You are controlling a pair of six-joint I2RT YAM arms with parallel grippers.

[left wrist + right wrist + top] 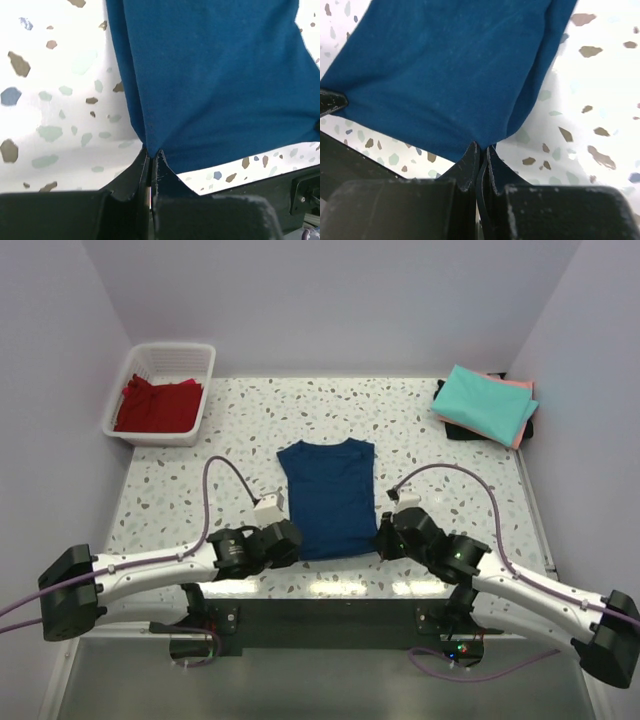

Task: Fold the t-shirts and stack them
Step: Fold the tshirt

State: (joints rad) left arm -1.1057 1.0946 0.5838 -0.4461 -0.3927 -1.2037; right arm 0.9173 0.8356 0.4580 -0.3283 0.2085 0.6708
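Left hand [151,153] and right hand [481,148] sit at the two near hem corners of the navy t-shirt [328,498], which lies mid-worktop [160,490] with its near hem lifted, collar away. The fold should go best if both corners rise level and together and the hem travels toward the collar without skewing or bunching. Both hands are pinched fully closed on blue cloth, one corner each; red tee [157,405] in basket [208,380], teal tee [485,400] stacked far right.

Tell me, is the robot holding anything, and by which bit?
Yes, the navy blue t-shirt. The left fingers pinch its near left hem corner, the right fingers its near right one.
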